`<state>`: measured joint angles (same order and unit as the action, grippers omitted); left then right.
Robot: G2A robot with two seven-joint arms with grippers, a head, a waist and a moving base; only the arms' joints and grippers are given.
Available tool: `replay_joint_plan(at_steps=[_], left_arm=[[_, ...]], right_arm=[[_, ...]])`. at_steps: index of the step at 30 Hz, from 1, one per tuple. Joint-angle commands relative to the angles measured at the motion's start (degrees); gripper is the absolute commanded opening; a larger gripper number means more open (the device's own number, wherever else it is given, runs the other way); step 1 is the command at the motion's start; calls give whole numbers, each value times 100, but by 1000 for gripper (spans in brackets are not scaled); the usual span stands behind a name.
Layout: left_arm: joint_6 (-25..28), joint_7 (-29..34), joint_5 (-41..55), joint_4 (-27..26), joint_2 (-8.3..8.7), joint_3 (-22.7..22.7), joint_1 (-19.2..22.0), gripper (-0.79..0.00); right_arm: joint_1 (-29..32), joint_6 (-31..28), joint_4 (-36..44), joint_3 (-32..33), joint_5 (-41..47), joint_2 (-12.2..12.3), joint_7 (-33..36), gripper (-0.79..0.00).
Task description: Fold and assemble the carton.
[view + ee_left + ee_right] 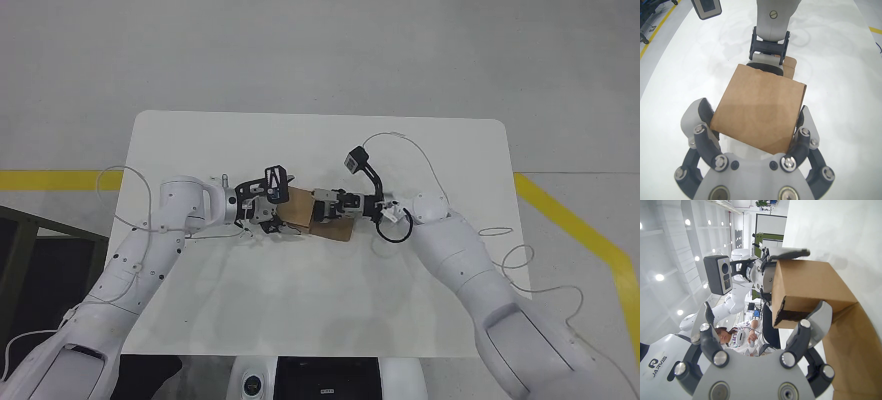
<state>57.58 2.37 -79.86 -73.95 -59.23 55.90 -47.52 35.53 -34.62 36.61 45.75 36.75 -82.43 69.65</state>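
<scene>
The brown carton (298, 206) is held just above the middle of the white table (400, 300), between both arms. My left gripper (270, 206) is open around the carton (761, 106), one pad (705, 111) on each side wall at its near end. My right gripper (326, 210) stands open at the carton's other end. There, one of its fingers (819, 313) pokes into the open end of the carton (810, 281) under the top panel, and the other finger (706, 317) is free in the air. A loose flap (851, 344) hangs beside that finger.
A thin white cable (425, 160) loops over the table behind the right arm. Bare tabletop lies in front of and behind the carton. A yellow floor line (50, 180) runs past both table ends.
</scene>
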Motion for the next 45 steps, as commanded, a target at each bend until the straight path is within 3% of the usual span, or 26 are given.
replay_joint_plan(at_steps=[1, 17, 38, 45], left_arm=[[-3, 1, 10, 2, -1, 2, 2, 0], [-43, 33, 64, 36, -5, 22, 33, 0], [43, 18, 82, 84, 57, 71, 17, 0], [43, 11, 69, 65, 90, 1, 32, 0]], right_arm=[[43, 65, 95, 29, -16, 23, 65, 0], [295, 127, 537, 277, -199, 143, 127, 0], [246, 215, 427, 137, 254, -38, 216, 0], [96, 178, 211, 40, -36, -50, 178, 0]])
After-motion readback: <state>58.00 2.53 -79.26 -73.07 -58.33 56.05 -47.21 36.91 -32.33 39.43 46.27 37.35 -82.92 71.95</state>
